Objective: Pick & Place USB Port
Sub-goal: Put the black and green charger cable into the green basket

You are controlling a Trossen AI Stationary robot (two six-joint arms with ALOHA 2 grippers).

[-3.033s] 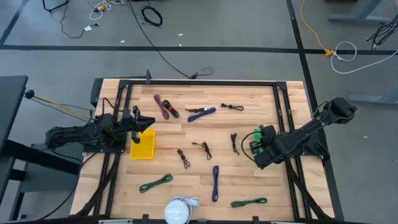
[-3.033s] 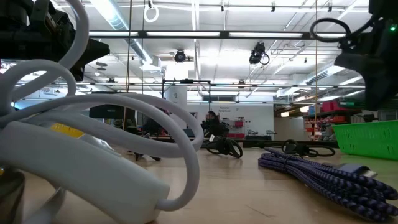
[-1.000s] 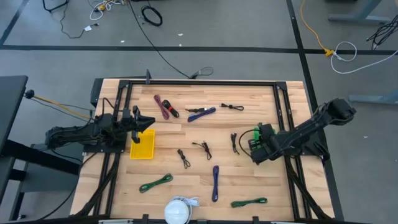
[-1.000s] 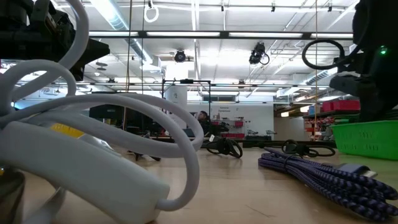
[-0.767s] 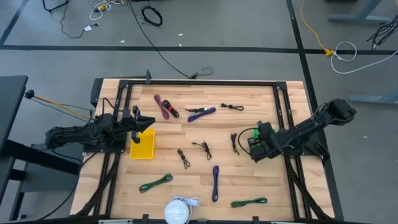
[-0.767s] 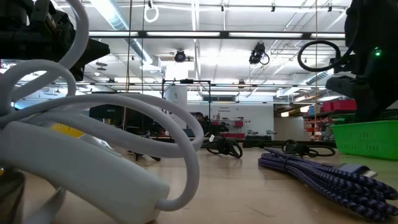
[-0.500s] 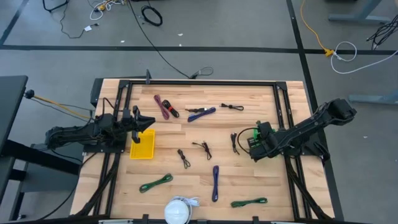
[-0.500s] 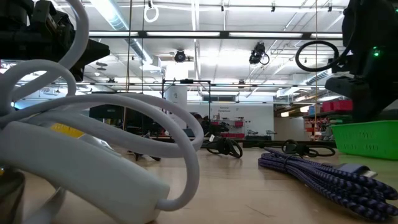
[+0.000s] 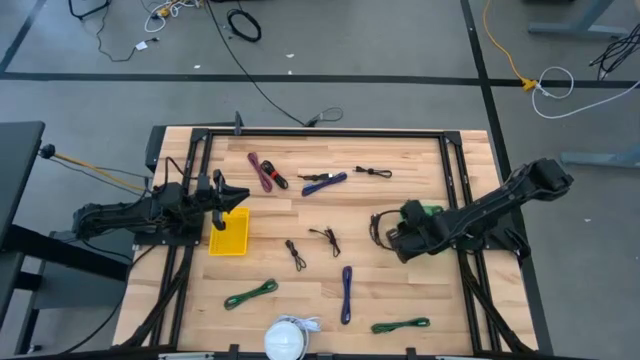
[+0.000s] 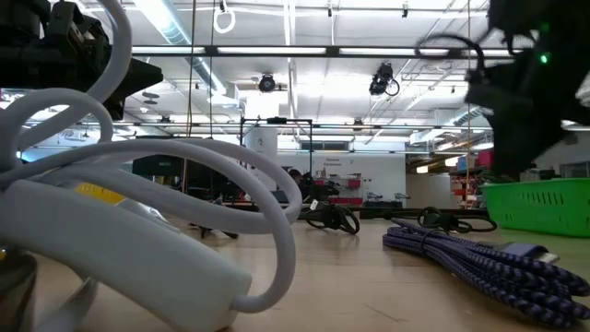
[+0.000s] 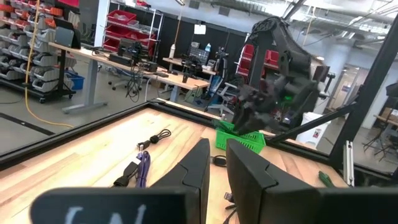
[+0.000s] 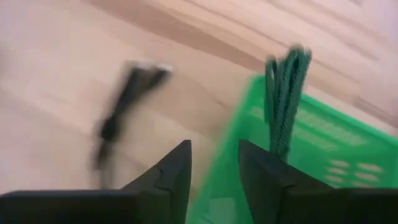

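Wooden table (image 9: 400,290), bordered by a black frame. Green basket (image 9: 432,211) near the table's right edge; a green cable (image 12: 283,106) lies in it, one end sticking up above the rim. Right gripper (image 9: 398,240) hangs over the basket's inner rim, the side facing the table's middle; its fingers (image 12: 171,174) stand parted with nothing between them, the green cable apart from them and inside the basket. Black cable (image 9: 376,228) on the wood just beside the basket, toward the table's middle, close under the right gripper. Left gripper (image 9: 228,197) waits over the yellow tray (image 9: 229,233) at the table's left side, well apart from the basket; its fingers (image 11: 198,165) are nearly together and grasp nothing. Other cables loose on the wood between tray and basket: a red one (image 9: 263,171), a blue one (image 9: 325,182) and a small black one (image 9: 372,172) toward the far edge; two black ones (image 9: 294,253) (image 9: 326,238) in the middle; a second blue one (image 9: 346,292), two green ones (image 9: 250,293) (image 9: 400,325) and a white coil (image 9: 285,338) at the near edge. The black cable under the right gripper lies between the basket and the middle cables.
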